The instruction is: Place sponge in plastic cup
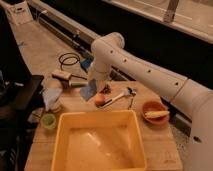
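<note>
Jaws of my gripper (94, 83) are pinching the sponge (88, 93); I'm hovering it far-right of the plastic cup (48, 121).

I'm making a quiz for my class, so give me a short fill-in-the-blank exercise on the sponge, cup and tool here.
1. The tool, above the table behind the yellow tub, is shut on the blue ____.
2. The green plastic cup stands at the tub's ____ side in the picture.
3. The bowl at right is ____ in colour.
Missing: sponge; left; orange.
</note>
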You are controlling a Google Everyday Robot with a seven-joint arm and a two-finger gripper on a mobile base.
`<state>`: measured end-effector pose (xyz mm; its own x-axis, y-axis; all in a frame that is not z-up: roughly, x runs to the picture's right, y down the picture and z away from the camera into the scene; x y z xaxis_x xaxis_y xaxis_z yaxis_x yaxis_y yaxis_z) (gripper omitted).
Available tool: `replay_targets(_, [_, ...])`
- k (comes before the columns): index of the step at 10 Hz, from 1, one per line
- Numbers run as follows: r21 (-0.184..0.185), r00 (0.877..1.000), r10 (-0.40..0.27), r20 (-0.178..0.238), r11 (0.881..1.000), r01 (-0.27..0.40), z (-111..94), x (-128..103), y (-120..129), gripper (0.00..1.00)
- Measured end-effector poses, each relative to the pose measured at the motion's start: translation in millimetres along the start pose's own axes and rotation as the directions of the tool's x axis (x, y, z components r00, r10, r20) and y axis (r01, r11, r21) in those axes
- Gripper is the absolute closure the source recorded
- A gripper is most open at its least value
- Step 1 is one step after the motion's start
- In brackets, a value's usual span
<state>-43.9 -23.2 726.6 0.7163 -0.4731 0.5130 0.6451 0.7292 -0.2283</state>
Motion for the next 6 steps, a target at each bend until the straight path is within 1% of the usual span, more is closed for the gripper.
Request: replay_targets(6, [0.001, 1.0, 0.003, 0.001, 1.0, -0.003, -0.4, 0.9, 1.0, 1.0])
